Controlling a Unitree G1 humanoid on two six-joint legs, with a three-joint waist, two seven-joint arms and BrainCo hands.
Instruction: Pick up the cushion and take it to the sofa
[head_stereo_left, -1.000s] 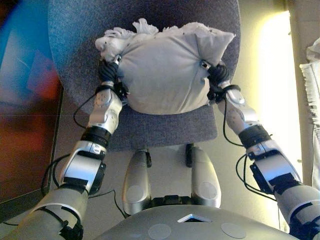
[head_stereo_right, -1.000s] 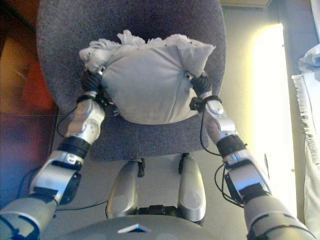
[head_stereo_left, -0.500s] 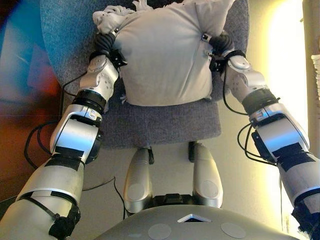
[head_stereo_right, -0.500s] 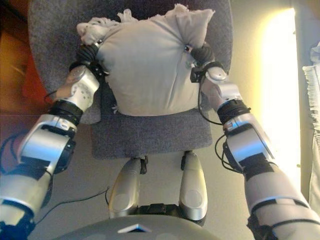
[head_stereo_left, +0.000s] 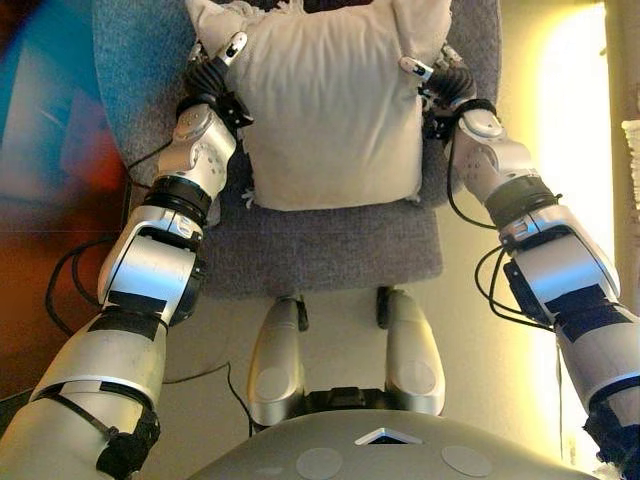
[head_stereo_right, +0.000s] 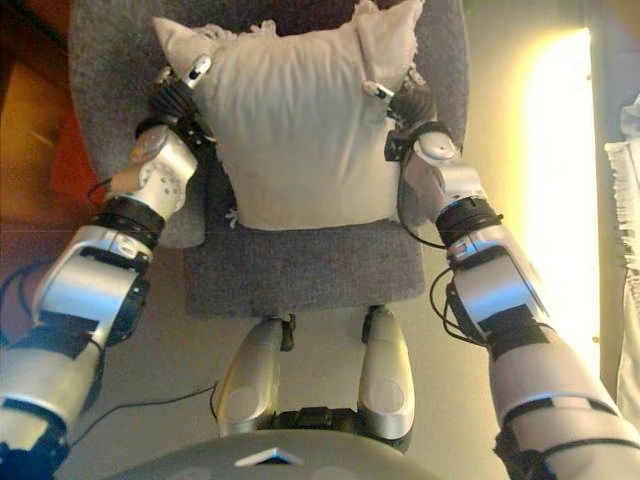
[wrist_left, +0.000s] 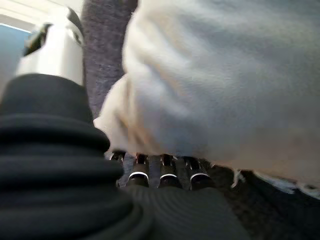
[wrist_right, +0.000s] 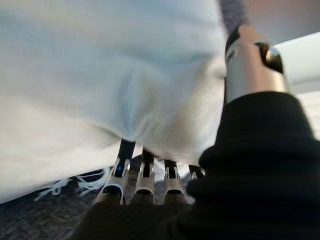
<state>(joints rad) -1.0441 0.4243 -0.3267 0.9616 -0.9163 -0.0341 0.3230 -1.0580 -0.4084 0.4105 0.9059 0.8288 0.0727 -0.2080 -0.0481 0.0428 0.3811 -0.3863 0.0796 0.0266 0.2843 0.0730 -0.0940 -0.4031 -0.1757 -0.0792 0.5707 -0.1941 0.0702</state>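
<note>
Here the cream cushion (head_stereo_left: 325, 105) rests between the robot's two opening hands on the grey upholstered seat (head_stereo_left: 330, 250) of a chair, whose darker grey back shows behind the cushion's upper edge. The left hand (head_stereo_left: 212, 75) is at the cushion's left side near its upper corner, its thumb lying over the front face. In the left wrist view the fingers (wrist_left: 167, 172) run underneath the cushion's edge while the thumb sits above it, but the hand is spread open, letting go of the cushion. The right hand (head_stereo_left: 445, 82) does the same on the opposite side: its thumb rests on the front of the fabric, and in the right wrist view its fingers (wrist_right: 145, 172) pass beneath the cushion, letting go of it. The cushion rests on the chair, roughly square, between the two hands, its lower edge over the seat, with short fringe threads (wrist_right: 80, 184) showing at the bottom corner. A light floor (head_stereo_left: 340, 330) lies below the seat.
</note>
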